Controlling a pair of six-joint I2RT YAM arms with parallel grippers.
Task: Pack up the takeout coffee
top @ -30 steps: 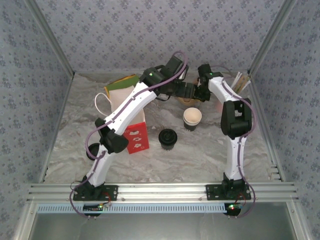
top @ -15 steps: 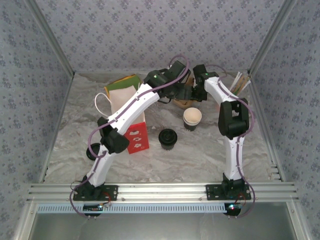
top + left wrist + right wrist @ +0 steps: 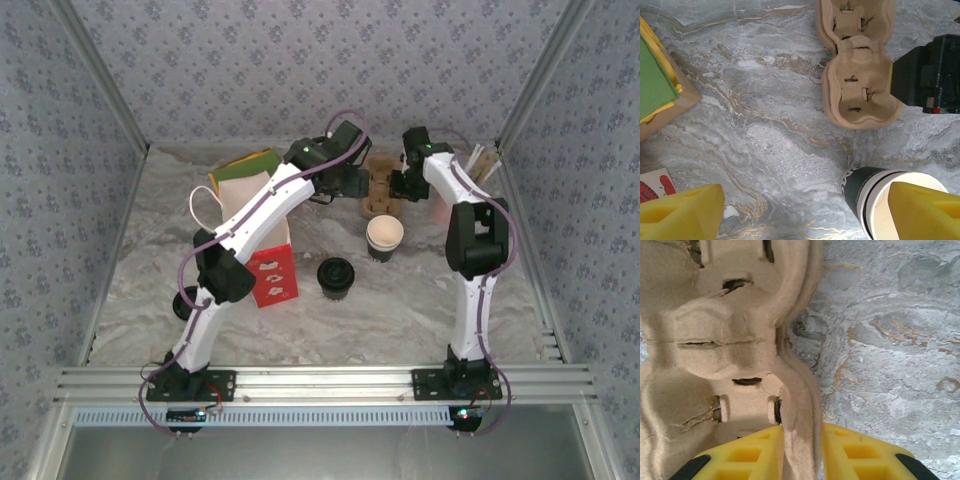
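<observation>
The takeout coffee (image 3: 385, 238) stands open-topped mid-table, with a white rim and a dark sleeve. In the left wrist view the takeout coffee (image 3: 875, 192) sits low, partly behind my right-hand finger. My left gripper (image 3: 347, 184) (image 3: 805, 215) hovers open above bare marble, nothing between its yellow fingers (image 3: 682, 210). A brown pulp cup carrier (image 3: 380, 188) (image 3: 860, 80) (image 3: 715, 340) lies behind the cup. My right gripper (image 3: 402, 186) (image 3: 802, 450) is shut on the carrier's side rim.
The tall red-and-white paper bag (image 3: 274, 272) stands left of centre beside my left arm. A dark lidded cup (image 3: 336, 276) sits next to it. Green and yellow sheets (image 3: 245, 165) (image 3: 655, 75) lie at the back left. The pink cup of sticks (image 3: 478, 168) stands back right.
My left gripper has drawn back to the left, off the carrier, which now lies uncovered. My right gripper has shifted slightly right, still holding the carrier's rim.
</observation>
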